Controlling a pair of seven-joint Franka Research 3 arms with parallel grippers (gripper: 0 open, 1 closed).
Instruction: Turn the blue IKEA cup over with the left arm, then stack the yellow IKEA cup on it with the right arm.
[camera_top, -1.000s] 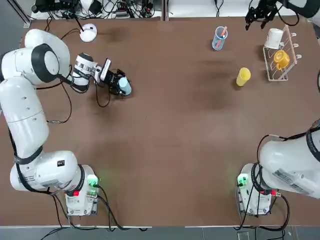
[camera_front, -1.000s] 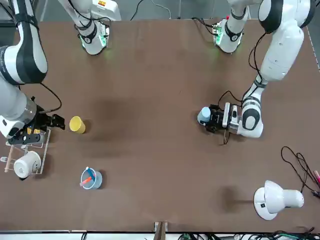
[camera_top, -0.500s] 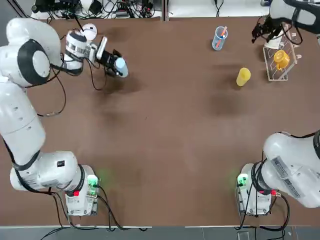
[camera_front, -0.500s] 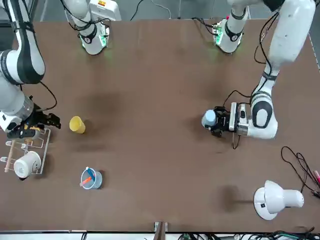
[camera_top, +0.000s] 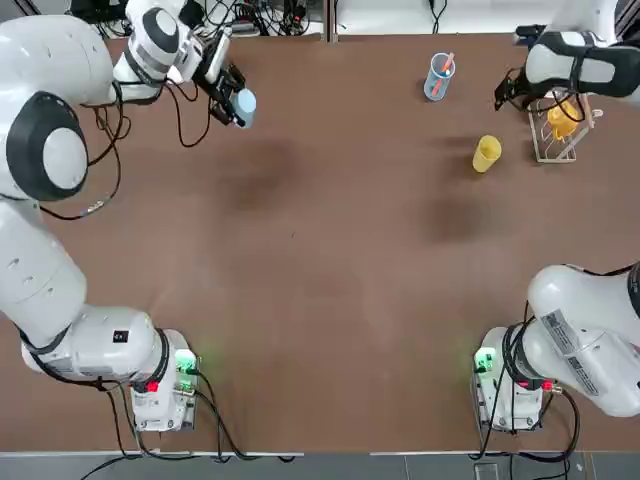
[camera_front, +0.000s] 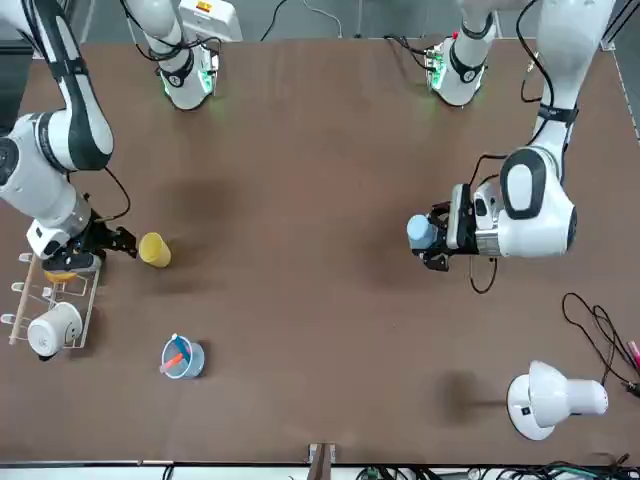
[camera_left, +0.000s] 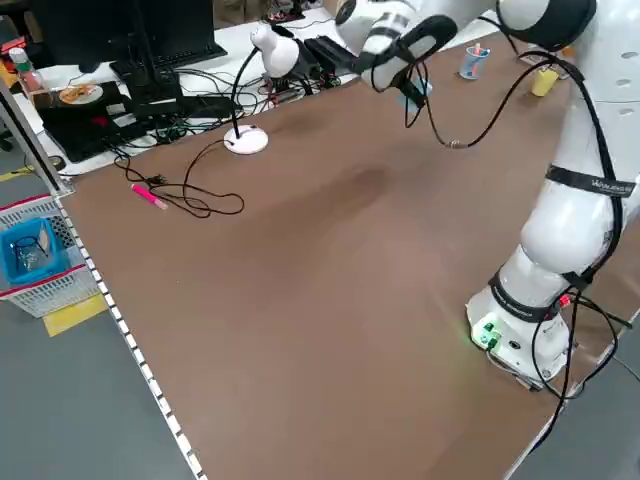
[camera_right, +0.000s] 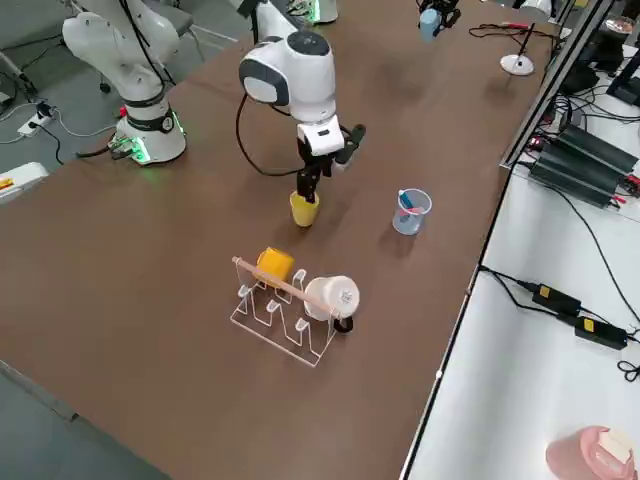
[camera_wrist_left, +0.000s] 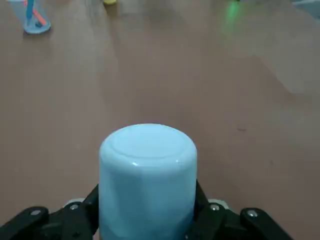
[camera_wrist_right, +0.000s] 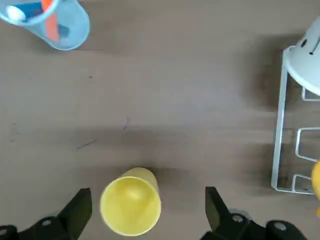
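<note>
Left gripper (camera_wrist_left: 148, 217): fingers pinching smooth, tapered blue cup (camera_wrist_left: 148, 180). Right gripper (camera_wrist_right: 149, 210): fingers spread near yellow plastic cup (camera_wrist_right: 131, 202).

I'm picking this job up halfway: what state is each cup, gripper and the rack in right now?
Blue cup: clamped between the left gripper's fingers, off the table.
Left gripper: shut on the blue cup.
Yellow cup: on the table, mouth up, not stacked.
Right gripper: open, nothing between its fingers.
Tumbler: standing, sticks inside.
Rack: on the table, holding a white cup and an orange-yellow cup.
</note>
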